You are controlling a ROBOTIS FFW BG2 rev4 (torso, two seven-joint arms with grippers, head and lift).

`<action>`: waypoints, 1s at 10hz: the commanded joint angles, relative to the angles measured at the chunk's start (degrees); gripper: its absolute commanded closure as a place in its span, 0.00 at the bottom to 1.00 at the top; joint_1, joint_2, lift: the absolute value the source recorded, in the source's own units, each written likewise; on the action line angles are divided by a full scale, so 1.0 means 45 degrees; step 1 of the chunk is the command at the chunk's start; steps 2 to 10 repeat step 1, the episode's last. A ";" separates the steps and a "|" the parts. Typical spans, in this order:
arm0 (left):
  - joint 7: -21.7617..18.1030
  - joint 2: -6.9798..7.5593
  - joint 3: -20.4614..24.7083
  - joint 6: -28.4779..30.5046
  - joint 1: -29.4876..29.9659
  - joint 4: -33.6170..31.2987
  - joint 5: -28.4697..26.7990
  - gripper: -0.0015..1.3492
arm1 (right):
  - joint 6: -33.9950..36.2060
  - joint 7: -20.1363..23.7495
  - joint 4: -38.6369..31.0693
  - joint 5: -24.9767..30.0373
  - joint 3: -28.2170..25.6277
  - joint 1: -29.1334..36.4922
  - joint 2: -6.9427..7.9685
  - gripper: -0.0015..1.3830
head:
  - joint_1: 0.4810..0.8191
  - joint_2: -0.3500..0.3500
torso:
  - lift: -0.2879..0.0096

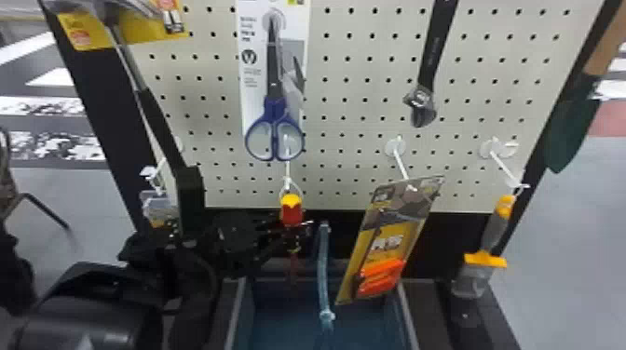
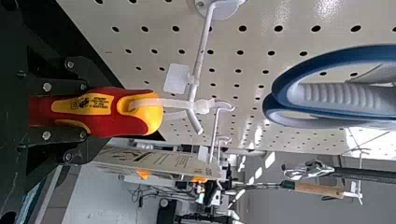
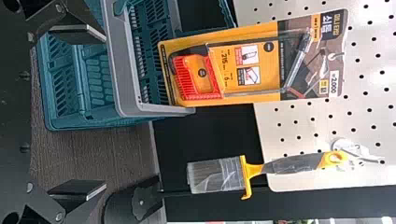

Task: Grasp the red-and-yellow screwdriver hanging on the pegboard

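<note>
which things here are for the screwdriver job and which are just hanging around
For the job:
- red-and-yellow screwdriver
- left gripper, at its handle
- pegboard

Just there:
- scissors
- wrench
- paintbrush
- packaged saw
- basket

Red/yel. screwdriver (image 2: 106, 122) hanging approx. vert., yel. hndl. end up, looped on white hook (image 2: 201, 52).
</note>
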 commanded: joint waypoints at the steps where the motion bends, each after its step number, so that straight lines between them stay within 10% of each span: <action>1: 0.0007 0.0000 0.0000 0.0000 0.0024 0.0000 0.0000 0.77 | 0.0000 -0.0014 0.0000 0.0008 0.0000 0.0001 0.0002 0.14 | 0.20 0.50 | 0.63; 10: 0.0007 0.0000 0.0000 0.0000 0.0024 0.0000 0.0000 0.77 | 0.0000 -0.0014 0.0000 0.0008 0.0000 0.0001 0.0002 0.14 | 0.20 0.50 | 0.63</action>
